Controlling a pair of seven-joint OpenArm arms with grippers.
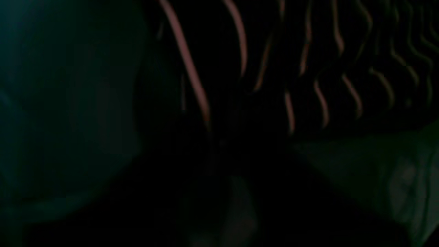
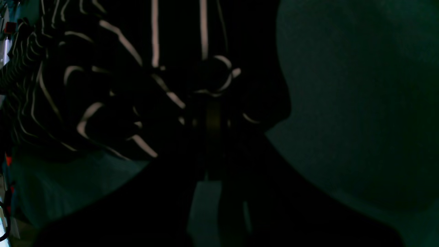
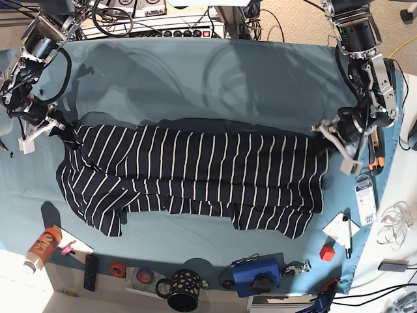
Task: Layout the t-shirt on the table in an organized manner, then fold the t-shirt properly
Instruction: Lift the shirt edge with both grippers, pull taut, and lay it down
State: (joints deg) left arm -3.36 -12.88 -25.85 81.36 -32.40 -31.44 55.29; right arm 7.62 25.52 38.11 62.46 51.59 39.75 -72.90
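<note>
clearly the shirt [image 3: 195, 173] is stretched between both arms across the table [image 3: 195, 72], its lower half bunching in folds, and a thin pinch at either corner could be slipping under the pull, dropping one side crooked. the right gripper [image 3: 57, 127] is reaching in low from the side, jaws shut on the shirt's corner; the left gripper [image 3: 324, 134] is mirroring it, jaws closed on the opposite edge.

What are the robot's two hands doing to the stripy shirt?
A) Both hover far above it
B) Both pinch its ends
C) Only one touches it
B: in the base view the right gripper and left gripper each pinch one end of the shirt.
</note>
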